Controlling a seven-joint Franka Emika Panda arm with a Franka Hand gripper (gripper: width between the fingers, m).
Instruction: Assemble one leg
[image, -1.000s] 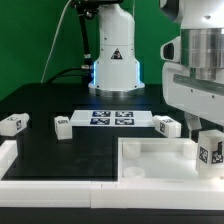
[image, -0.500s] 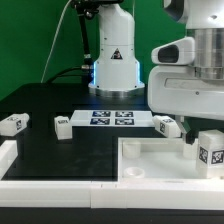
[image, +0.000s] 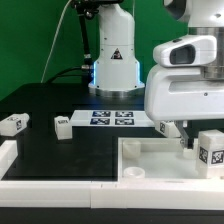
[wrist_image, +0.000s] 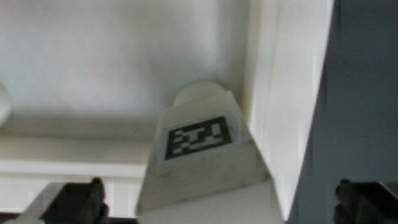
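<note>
Since two legs (image: 11, 124) (image: 62, 125) sit loose on the black table (image: 50, 150) at the exterior view's left, those are untouched. Further right, the gripper (wrist_image: 214, 200) hangs over the tabletop (image: 150, 160), fingers spread around a tagged leg (wrist_image: 199, 150), not pinching. Attachment looks barely started.

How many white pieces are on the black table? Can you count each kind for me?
Small stubby white plastic legs with marker tags: 4 (one is partly hidden behind the arm)
Large square white tray-like tabletop: 1
Thin flat white marker board: 1
White rail along the left and front edge: 1
Total: 7
</note>
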